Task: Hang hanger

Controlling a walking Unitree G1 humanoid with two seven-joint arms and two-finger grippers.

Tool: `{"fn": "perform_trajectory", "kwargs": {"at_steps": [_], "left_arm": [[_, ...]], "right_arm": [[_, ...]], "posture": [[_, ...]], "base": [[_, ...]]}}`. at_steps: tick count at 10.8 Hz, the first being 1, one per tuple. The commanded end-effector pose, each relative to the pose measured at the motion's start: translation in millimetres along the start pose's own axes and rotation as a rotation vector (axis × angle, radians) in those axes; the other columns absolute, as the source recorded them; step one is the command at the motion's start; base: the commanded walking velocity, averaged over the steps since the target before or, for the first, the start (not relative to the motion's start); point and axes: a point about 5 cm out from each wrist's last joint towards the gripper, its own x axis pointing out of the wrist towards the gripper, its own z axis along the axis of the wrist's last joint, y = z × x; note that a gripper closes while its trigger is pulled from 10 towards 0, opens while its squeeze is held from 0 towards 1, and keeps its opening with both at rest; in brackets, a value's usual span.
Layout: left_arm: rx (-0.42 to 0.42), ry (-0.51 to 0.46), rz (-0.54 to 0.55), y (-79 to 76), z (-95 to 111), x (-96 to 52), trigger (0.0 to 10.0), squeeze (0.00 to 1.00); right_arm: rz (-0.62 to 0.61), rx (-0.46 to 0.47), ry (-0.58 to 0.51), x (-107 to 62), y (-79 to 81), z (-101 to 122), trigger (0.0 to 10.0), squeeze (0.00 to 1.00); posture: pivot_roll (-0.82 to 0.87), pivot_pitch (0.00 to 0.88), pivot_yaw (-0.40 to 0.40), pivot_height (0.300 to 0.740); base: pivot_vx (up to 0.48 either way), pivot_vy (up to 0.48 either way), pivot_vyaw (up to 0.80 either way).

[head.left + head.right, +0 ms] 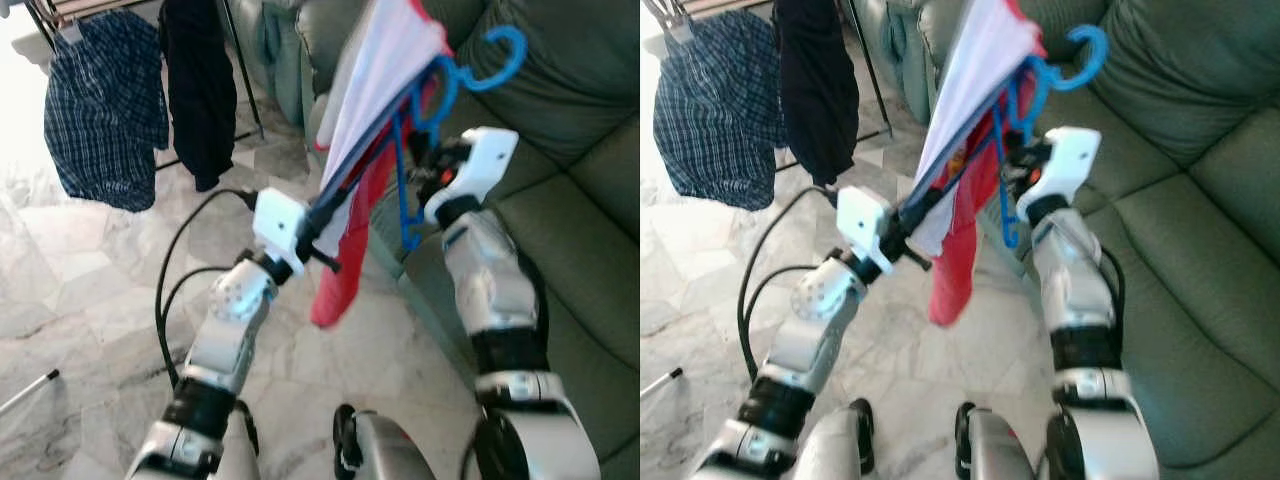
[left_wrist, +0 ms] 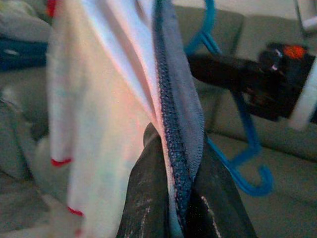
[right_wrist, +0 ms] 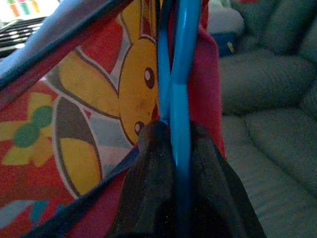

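Note:
A blue plastic hanger [image 1: 455, 85] carries a red and white shirt [image 1: 375, 90] with a cartoon print [image 3: 99, 99]. I hold it up in front of me, above the floor by the sofa. My right gripper [image 3: 174, 144] is shut on the hanger's blue bar [image 3: 179, 89]. My left gripper [image 2: 173, 163] is shut on the shirt's blue-stitched hem [image 2: 174, 99]. The hanger's hook [image 1: 500, 55] points up to the right, free of any rail.
A clothes rack [image 1: 240, 70] stands at the back left with a plaid shirt [image 1: 100, 110] and a dark garment [image 1: 200, 85] hanging on it. A green sofa [image 1: 570, 130] runs along the right. Marble floor [image 1: 90, 300] lies below.

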Motion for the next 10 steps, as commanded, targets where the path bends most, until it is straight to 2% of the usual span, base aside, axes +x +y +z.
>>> {"fn": "perform_trajectory", "kwargs": {"at_steps": [1, 3, 6, 7, 8, 9, 10], "left_arm": [[-0.013, 0.04, -0.045, -6.5, -7.5, -5.2, 0.0, 0.0], [-0.006, 0.14, -0.08, -10.0, -27.8, -14.3, 0.0, 0.0], [-0.028, 0.164, -0.171, -20.7, -31.8, -17.9, 0.0, 0.0], [-0.021, 0.191, -0.202, -26.4, -37.4, -21.8, 0.0, 0.0], [0.013, 0.201, -0.184, -24.6, -38.7, -21.5, 1.1, 0.0], [0.054, 0.214, -0.213, -20.5, -39.4, -22.8, 10.0, 1.0], [0.078, 0.239, -0.251, -18.5, -42.0, -26.5, 10.0, 1.0]], "right_arm": [[0.034, -0.049, -0.099, 0.3, 4.6, 16.9, 10.0, 0.0], [0.093, -0.113, -0.2, 0.6, 12.3, 31.4, 10.0, 0.0], [0.078, -0.119, -0.233, 4.5, 9.1, 36.8, 10.0, 0.0], [0.103, -0.127, -0.234, 3.8, 12.8, 35.4, 10.0, 0.0], [0.157, -0.162, -0.221, 0.1, 17.0, 31.3, 10.0, 0.0], [0.263, -0.181, -0.139, -10.3, 20.1, 17.2, 10.0, 0.0], [0.317, -0.215, -0.075, -19.7, 18.5, 4.5, 10.0, 0.0]], "posture": [[-0.02, 0.196, -0.016, 0.74], [-0.01, 0.184, -0.022, 0.74], [-0.02, 0.18, -0.027, 0.74], [-0.02, 0.179, -0.029, 0.74], [-0.02, 0.179, -0.031, 0.74], [-0.02, 0.179, -0.033, 0.74], [-0.02, 0.179, -0.033, 0.74]], "base": [[0.0, 0.0, 0.0], [0.0, 0.0, 0.0], [0.0, 0.0, 0.0], [0.0, 0.0, 0.0], [0.0, 0.0, 0.0], [0.0, 0.0, 0.0], [0.0, 0.0, 0.0]]}}
